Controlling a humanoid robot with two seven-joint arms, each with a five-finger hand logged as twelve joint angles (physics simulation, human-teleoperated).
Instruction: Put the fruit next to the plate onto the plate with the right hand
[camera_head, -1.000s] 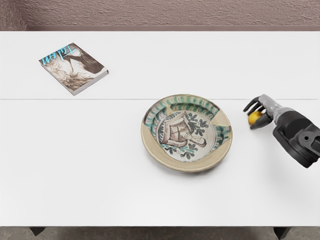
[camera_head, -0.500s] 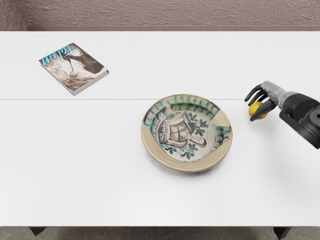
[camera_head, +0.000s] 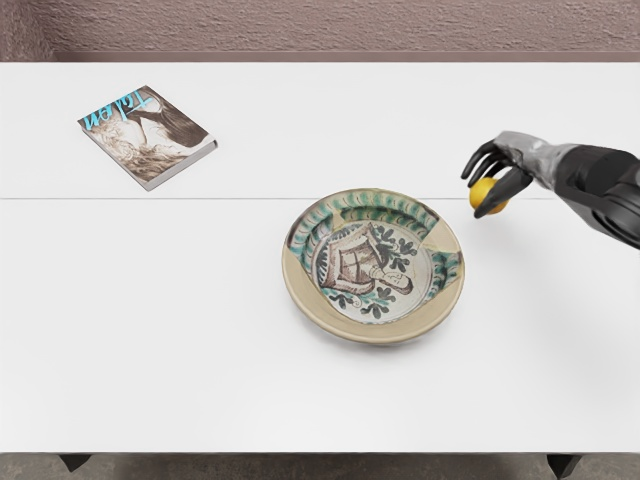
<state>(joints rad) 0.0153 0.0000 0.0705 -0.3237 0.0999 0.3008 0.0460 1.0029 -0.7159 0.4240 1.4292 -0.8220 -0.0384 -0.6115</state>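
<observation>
Leftward and up since a moment ago, my right hand (camera_head: 500, 164) has carried the small yellow fruit (camera_head: 483, 194) closer to the plate (camera_head: 298, 291). My dark fingers (camera_head: 478, 160) are curled around the fruit, gripping it just beside the plate's upper right rim, not over the plate. A book (camera_head: 147, 135) lies well apart on the white table (camera_head: 150, 330).

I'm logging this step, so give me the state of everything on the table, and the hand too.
right hand: shut on the fruit, just right of the plate.
fruit: gripped in the hand, not on the plate.
plate: lying flat, holds no fruit.
book: closed, lying flat, cover up.
</observation>
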